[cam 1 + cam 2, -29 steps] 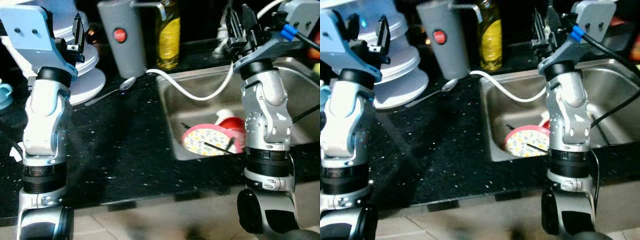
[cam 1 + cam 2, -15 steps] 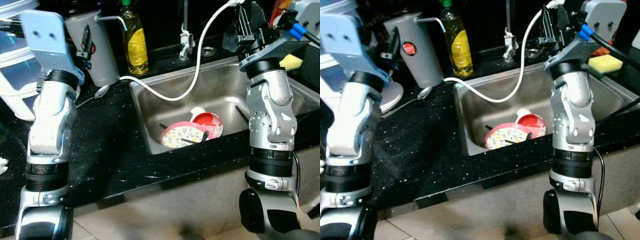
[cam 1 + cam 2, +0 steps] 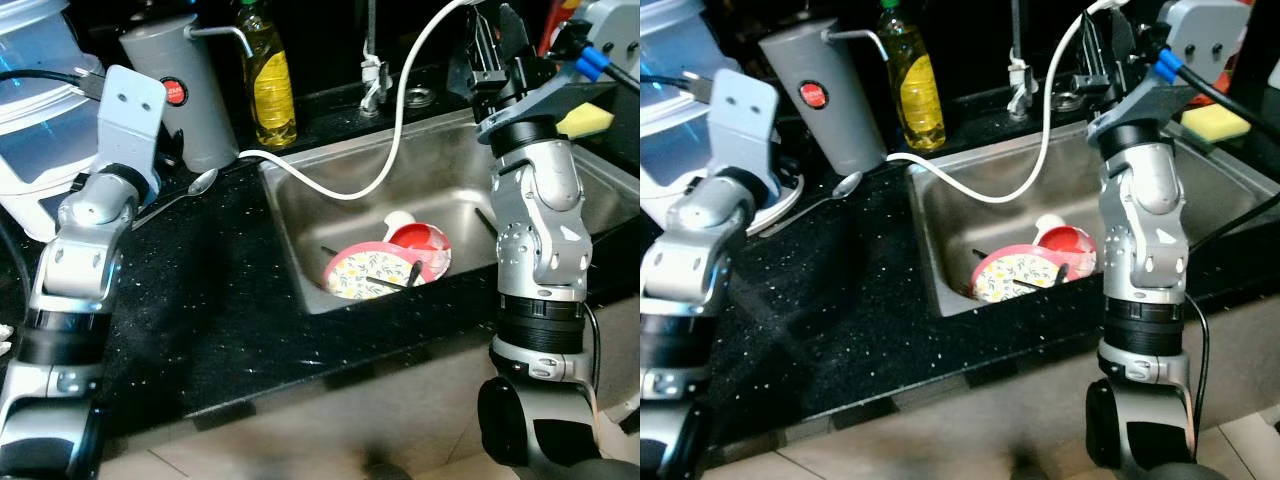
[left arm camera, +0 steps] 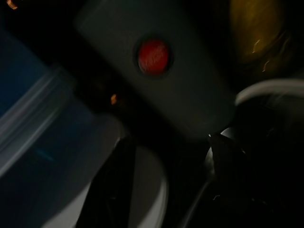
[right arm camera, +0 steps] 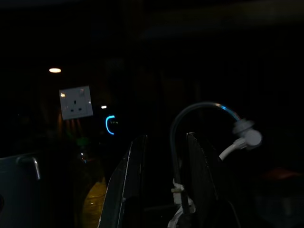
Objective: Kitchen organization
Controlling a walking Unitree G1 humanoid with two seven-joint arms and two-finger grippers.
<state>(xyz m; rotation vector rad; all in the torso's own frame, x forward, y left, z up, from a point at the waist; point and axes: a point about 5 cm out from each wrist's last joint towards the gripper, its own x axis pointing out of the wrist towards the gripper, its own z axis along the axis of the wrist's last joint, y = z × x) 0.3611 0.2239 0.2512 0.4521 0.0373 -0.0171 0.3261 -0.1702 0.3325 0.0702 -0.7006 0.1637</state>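
Observation:
A steel sink holds a floral plate, a red bowl and a white cup; dark utensils lie across the plate. A metal spoon lies on the black counter beside a grey canister with a red button. My left gripper is open, low over the counter, pointing at the canister and the spoon. Raised above the sink's right side, my right gripper points up, open and empty.
A yellow dish-soap bottle stands behind the sink by the faucet. A white hose loops from the counter over the basin. A yellow sponge sits at the far right. A stack of clear plastic tubs with white lids stands at the left.
The camera swung right, then settled. My left arm has dropped from its raised pose and reached forward toward the spoon and canister. The right arm stays up.

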